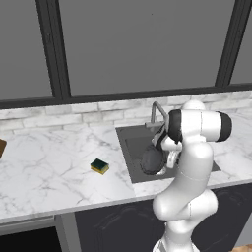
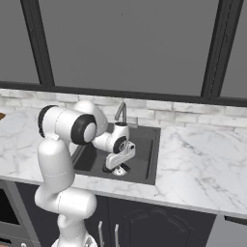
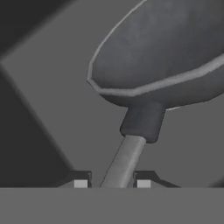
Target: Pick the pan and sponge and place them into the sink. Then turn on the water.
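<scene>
step: pan drop-off into sink [image 1: 129, 152], 1st of 2 items
pan [image 3: 162, 57]: low over basin, handle [image 3: 124, 159] running between claw [image 3: 112, 183] tips
claw: narrow, jaws beside handle; gripping or letting go, can't tell
sponge [image 1: 100, 166]: on worktop [image 1: 49, 167], left of sink
next: prob. free handle, lift out, go for sponge
faucet [image 1: 158, 112]: no water seen

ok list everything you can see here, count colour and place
pan: one, dark grey, tilted in the sink, its handle between the end effector fingertips
sponge: one, green over yellow, on the counter left of the sink
sink: one, dark grey, recessed in the counter
faucet: one, grey, behind the sink
counter: one, white marble
windows: dark frames, above the backsplash
end effector: one, dark tips, low in the sink, either side of the handle
</scene>
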You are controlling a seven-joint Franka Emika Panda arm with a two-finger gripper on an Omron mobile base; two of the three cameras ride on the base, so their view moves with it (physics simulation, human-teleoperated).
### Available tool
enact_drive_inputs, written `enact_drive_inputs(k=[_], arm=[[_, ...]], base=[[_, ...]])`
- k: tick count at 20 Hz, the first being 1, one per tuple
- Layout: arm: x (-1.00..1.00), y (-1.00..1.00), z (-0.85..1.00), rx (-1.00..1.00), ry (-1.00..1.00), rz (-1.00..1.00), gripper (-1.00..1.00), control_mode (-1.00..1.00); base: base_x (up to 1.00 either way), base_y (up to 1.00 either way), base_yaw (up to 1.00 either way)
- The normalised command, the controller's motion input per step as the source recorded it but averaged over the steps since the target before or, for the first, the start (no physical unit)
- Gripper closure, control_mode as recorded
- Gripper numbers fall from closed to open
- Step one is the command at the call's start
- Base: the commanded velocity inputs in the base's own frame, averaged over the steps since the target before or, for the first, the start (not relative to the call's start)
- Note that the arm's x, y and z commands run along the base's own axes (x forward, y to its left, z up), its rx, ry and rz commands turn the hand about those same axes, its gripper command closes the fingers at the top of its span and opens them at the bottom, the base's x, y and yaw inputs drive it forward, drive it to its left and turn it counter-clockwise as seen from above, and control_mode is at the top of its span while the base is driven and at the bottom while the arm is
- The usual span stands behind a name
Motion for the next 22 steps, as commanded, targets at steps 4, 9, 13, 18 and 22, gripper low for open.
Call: enact_drive_inputs(k=[4,9,13,18,22], arm=[[-0.57,0.17,-0.19,0.01,0.11,0.03,1.00,-1.00],[-0.62,0.16,-0.26,0.00,0.07,0.01,1.00,-1.00],[-0.55,0.06,-0.29,0.01,0.09,0.05,1.00,-1.00],[-0.15,0.02,-0.27,0.02,0.05,0.07,1.00,-1.00],[0.19,0.02,-0.27,0.04,0.03,0.15,1.00,-1.00]], base=[[0.00,0.00,0.00],[0.00,0.00,0.00],[0.00,0.00,0.00],[0.00,0.00,0.00],[0.00,0.00,0.00]])
